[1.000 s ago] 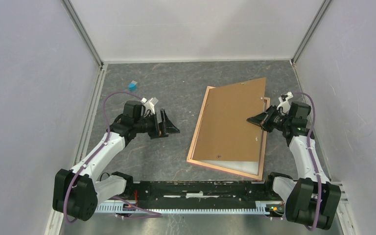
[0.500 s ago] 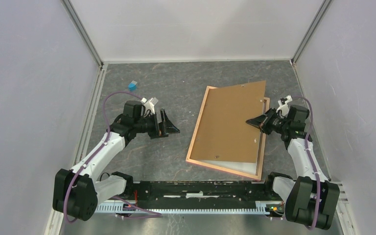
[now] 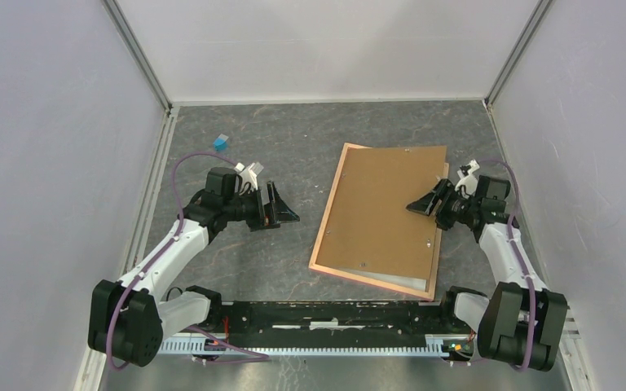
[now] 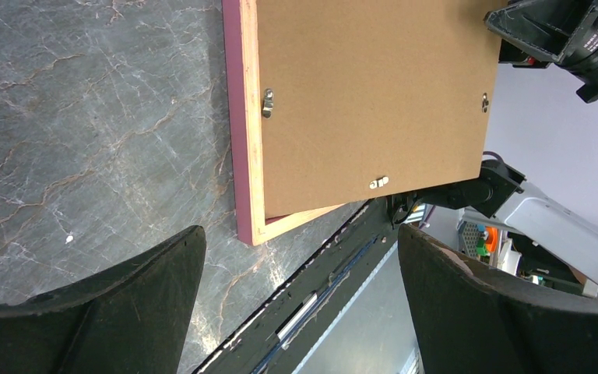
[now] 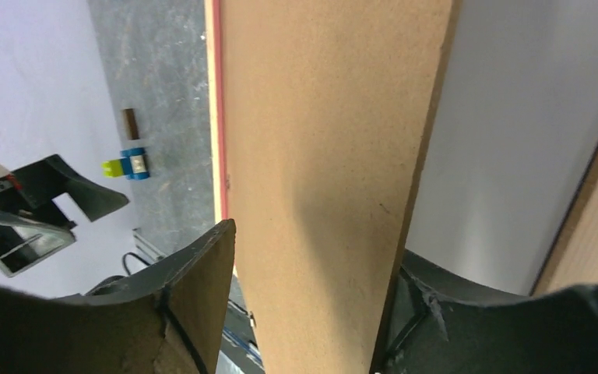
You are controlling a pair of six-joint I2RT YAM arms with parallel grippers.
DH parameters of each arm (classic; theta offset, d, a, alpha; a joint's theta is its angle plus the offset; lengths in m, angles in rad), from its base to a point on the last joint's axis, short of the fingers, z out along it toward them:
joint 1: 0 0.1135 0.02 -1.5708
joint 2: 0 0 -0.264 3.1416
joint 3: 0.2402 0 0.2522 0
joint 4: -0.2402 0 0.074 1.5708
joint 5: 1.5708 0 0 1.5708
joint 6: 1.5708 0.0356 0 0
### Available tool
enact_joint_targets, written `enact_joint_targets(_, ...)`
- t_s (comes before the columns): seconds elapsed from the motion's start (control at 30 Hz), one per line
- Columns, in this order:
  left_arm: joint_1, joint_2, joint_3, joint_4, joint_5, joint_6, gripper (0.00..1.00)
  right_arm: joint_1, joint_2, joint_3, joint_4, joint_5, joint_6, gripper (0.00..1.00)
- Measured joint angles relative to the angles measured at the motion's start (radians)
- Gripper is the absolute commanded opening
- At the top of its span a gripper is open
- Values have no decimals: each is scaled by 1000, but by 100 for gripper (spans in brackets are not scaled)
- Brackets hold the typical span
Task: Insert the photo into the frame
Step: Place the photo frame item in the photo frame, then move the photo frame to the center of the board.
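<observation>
**Two pincers spread, one at each side of the frame**

Both fingers of the right gripper stand apart and pinch nothing. They sit over the right-hand edge of the frame, and the wrist view shows the brown backing board running between them. The left gripper is spread wide and empty. It hovers well off the frame's left side with its fingers turned toward the frame.

The frame lies flat, its narrow pink rim showing along the left side and the near end. The backing board rests on top of it, slightly askew, covering most of the opening. At the frame's near end a pale strip shows beneath the board. This appears to be the white back of the photo, though none of its printed side can be seen.

Under the frame is a table of dark grey, marble-veined material. A small blue block sits well beyond the frame's far left corner. Plain pale walls close in the table beyond the frame and on both sides, with metal rails running along the corners.
</observation>
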Motion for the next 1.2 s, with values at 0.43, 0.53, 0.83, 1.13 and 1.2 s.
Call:
enact_joint_targets(0.43, 3, 8, 0, 0, 1, 0, 98, 2, 34, 81, -177, 203, -225, 78)
enact_joint_targets(0.53, 3, 16, 0, 0, 1, 0, 98, 2, 40, 90, -209, 257, -262, 80)
enact_joint_targets(0.83, 3, 28, 0, 0, 4, 14, 98, 2, 43, 154, -269, 492, -344, 90)
enact_joint_targets(1.13, -34, 61, 0, 4, -23, 23, 98, 2, 136, 138, -158, 568, -314, 98)
enact_joint_targets(1.2, -70, 71, 0, 13, -51, 21, 97, 2, 183, 130, -136, 545, -318, 98)
